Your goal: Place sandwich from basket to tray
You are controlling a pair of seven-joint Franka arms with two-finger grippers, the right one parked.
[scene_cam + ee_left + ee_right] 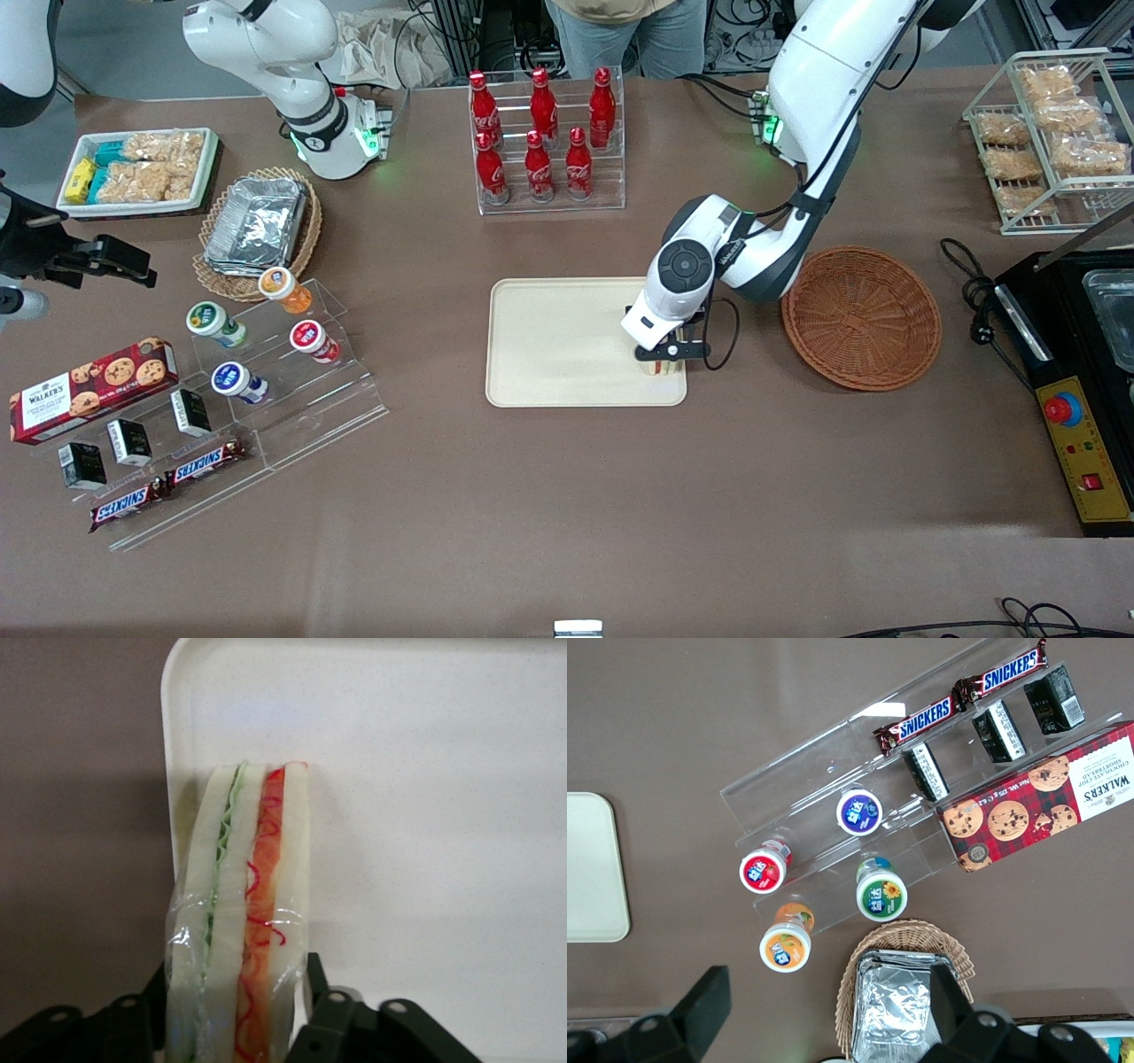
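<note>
One sandwich (239,921) is at the tray (549,341), touching it or not is unclear
Gripper (671,354) jaws let go of its sides at the tray's corner; the basket (861,316) sits just beside the tray

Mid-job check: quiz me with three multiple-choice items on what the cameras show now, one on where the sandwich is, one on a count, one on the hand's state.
1. Where is the sandwich?
A. In the reddish-brown basket
B. At the tray's corner, between the fingers
C. On the bare table beside the bottles

2. How many red bottles stand in the clear rack?
A. Four
B. Six
C. Eight

3. What is the hand doing?
A. Letting go of the sandwich
B. Open above the basket
C. Open, resting on the table

Answers:
1. B: the wrist view shows the wedge between the fingers at the tray, near its rim; whether it touches is unclear.
2. B: two rows of three bottles show in the front view.
3. A: its fingers are opening on both sides of the wrapped wedge; the basket holds nothing.
</note>
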